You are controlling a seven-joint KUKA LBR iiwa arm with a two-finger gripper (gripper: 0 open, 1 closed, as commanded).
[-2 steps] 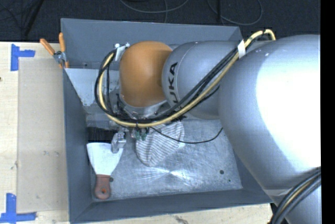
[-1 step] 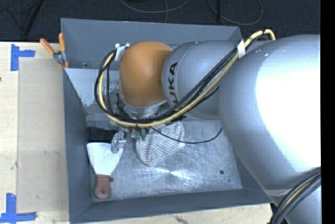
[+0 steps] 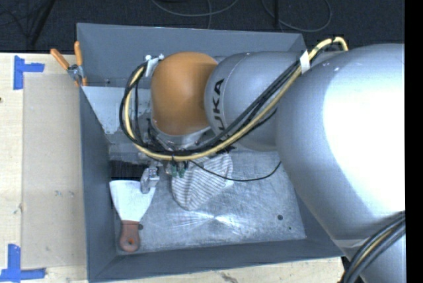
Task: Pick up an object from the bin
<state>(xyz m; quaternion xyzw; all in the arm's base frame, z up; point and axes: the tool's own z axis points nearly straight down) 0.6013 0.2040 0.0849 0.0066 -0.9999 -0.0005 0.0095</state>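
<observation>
So the arm (image 3: 317,116) comes in from 3 o'clock and takes up most of that side of the bin (image 3: 192,37). Its rounded orange cover (image 3: 180,93) sits up toward 11 o'clock of the bin floor, with a bundle of yellow and black cables (image 3: 198,151) looping under it. The gripper (image 3: 149,180) pokes out below the cover, about 9 o'clock from the middle of the floor, and it's low over the top edge of a white scraper (image 3: 129,201). That scraper has a flat, wedge-shaped white blade lying on the floor near the 8 o'clock corner, and its brown handle (image 3: 129,236) points down toward 6 o'clock and ends near the front wall. The gripper looks like it's right at or touching the blade's upper right corner, but honestly I can't tell whether it's open or closed, or whether it actually has hold of anything, since the wrist and cables are in the way. Just to the 3 o'clock side of the gripper there's a striped cloth (image 3: 201,188), crumpled and grey-white, sitting roughly mid-floor and partly tucked under the arm. At 9 o'clock from the gripper, against the left wall, there's a black thing (image 3: 124,171) I can't make out.
</observation>
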